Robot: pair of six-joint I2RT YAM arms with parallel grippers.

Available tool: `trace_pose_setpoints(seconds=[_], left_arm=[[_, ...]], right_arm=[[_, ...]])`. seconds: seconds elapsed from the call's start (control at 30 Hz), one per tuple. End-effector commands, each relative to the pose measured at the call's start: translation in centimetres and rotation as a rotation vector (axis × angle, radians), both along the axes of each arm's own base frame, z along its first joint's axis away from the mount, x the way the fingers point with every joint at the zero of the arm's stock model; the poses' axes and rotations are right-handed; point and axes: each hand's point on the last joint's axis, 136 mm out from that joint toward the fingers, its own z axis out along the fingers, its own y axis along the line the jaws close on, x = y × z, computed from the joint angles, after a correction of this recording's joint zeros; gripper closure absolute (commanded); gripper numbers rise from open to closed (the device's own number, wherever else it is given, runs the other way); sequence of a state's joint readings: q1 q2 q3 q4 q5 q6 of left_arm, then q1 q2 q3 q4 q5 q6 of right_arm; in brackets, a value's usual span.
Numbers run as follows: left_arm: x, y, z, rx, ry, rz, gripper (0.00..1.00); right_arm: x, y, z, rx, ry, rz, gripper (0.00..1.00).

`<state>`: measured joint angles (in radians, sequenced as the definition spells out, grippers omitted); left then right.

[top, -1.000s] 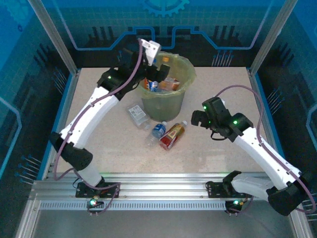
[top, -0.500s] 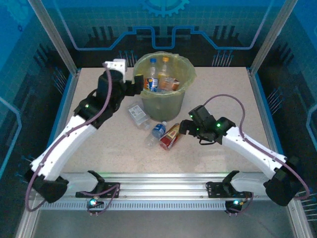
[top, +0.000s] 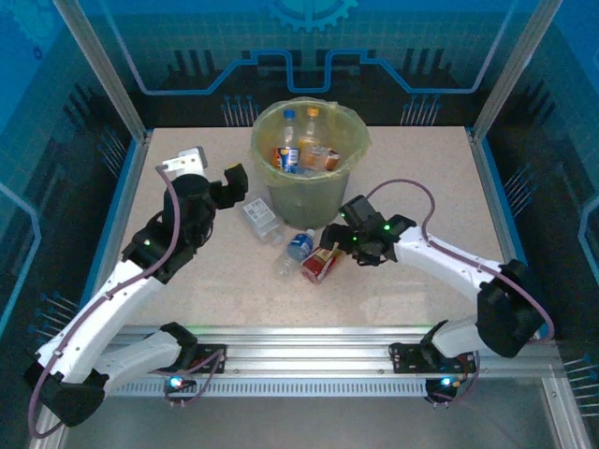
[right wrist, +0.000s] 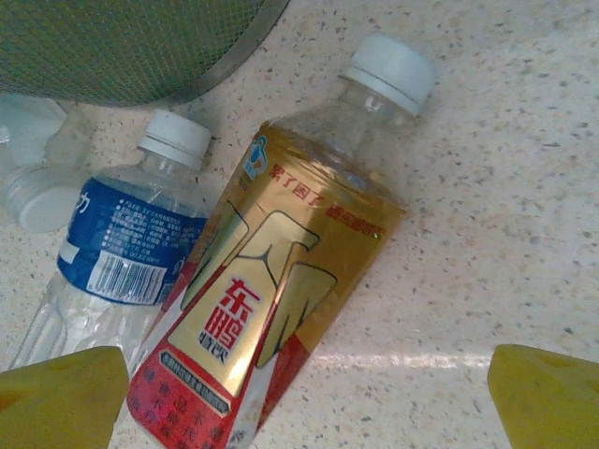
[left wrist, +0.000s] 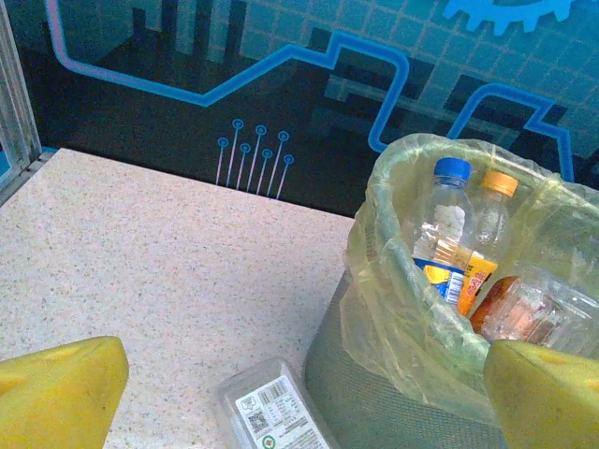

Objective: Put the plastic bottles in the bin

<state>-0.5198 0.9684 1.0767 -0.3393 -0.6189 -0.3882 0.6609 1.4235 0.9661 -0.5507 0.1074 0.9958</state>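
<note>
Right wrist showed the right gripper (right wrist: 304,402) open over the red-gold bottle (right wrist: 271,309), middle of the desk (top: 421,178), before the bin (top: 309,201). Closing might also pinch the neighbouring blue-labelled bottle (right wrist: 131,253). Left gripper (top: 229,178) stood open.

Speckled table (top: 421,178), blue circuit-patterned backdrop (top: 412,37)

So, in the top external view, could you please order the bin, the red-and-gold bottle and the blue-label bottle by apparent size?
1. Clearly largest: the bin.
2-3. Then the red-and-gold bottle and the blue-label bottle, which look about alike; the right claw overlaps the former, so I won't rank them.
</note>
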Motion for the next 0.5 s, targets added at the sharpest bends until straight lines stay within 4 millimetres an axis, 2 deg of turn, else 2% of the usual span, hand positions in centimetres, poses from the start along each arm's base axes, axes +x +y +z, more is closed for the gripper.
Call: trace_pose_setpoints(seconds=[0.0,0.27,0.47], left_arm=[[0.1,0.9,1.1,-0.045,-0.059,0.05,0.01],[0.5,1.0,0.2,-0.036,-0.041,0.059,0.01],[0.8,1.1,0.0,-0.037,-0.035,0.064,0.01]], right_arm=[[0.9,1.8,0.4,0.041,0.001,0.01,0.0],[1.6,2.6,-1.6,0.021,0.047,0.014,0.0],[1.8,2.5,-2.8,-0.013,0.072,0.014,0.0]])
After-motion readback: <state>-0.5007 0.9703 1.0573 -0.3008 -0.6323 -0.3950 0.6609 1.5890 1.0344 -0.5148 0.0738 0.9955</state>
